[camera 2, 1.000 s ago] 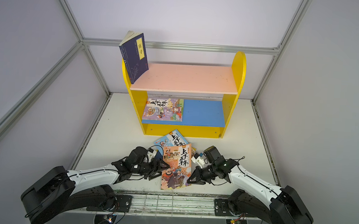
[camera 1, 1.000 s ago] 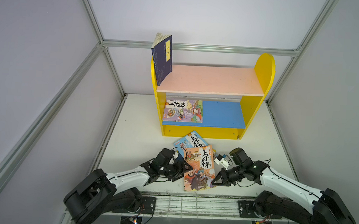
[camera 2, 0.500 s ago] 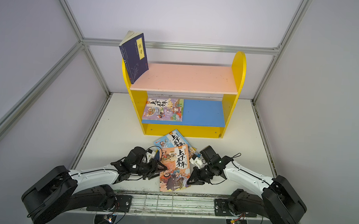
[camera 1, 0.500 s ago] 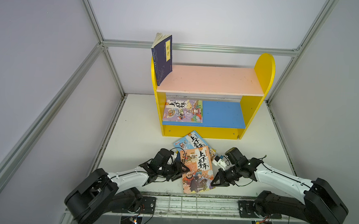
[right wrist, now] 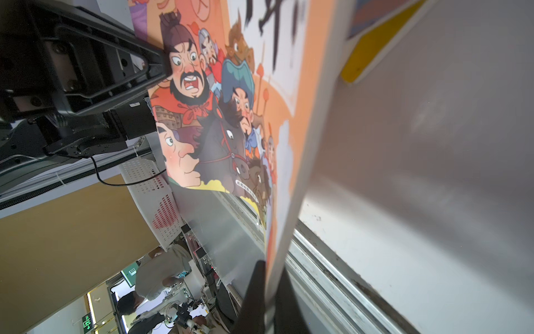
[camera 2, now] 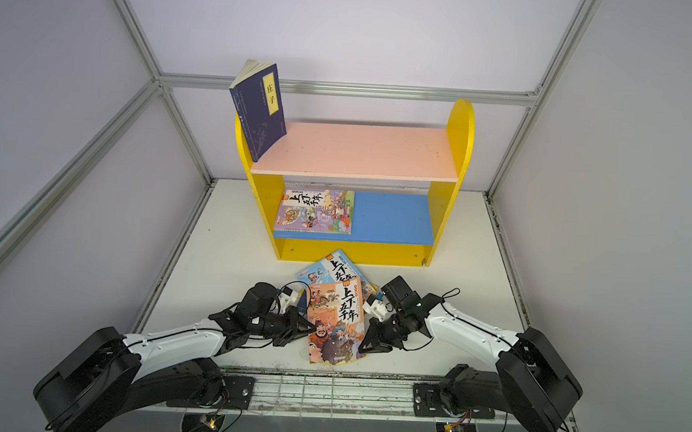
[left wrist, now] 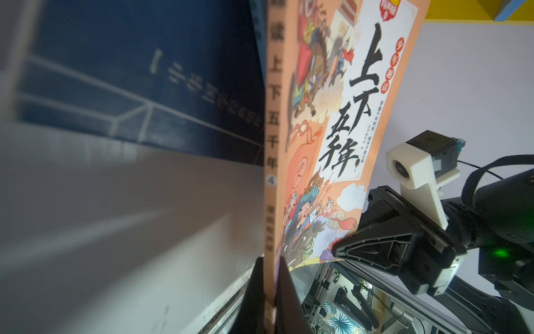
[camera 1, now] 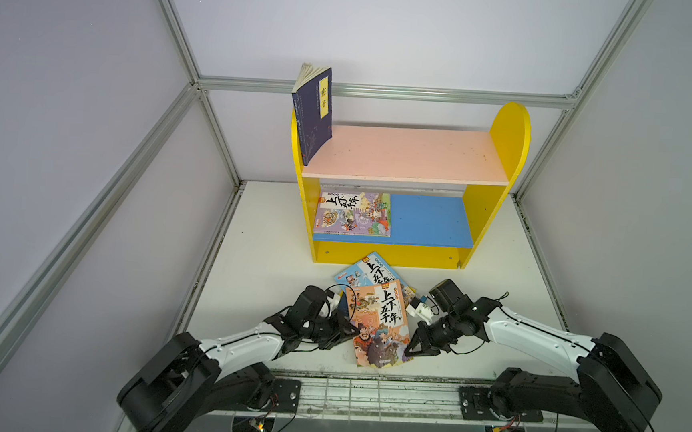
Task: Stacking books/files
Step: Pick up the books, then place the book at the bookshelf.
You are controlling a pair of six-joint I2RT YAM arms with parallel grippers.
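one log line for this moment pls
left gripper: shut on orange book spine edge | right gripper: shut on opposite edge | light blue book: partly under it | purple book: lower shelf

The orange book (camera 1: pixel 380 328) hides much of the light blue book (camera 1: pixel 367 268) beneath it.

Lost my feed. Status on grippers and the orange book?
Left gripper: jaws shut on orange book at its spine edge. Right gripper: jaws shut on the opposite edge. Light blue book and navy book lie partly beneath it.
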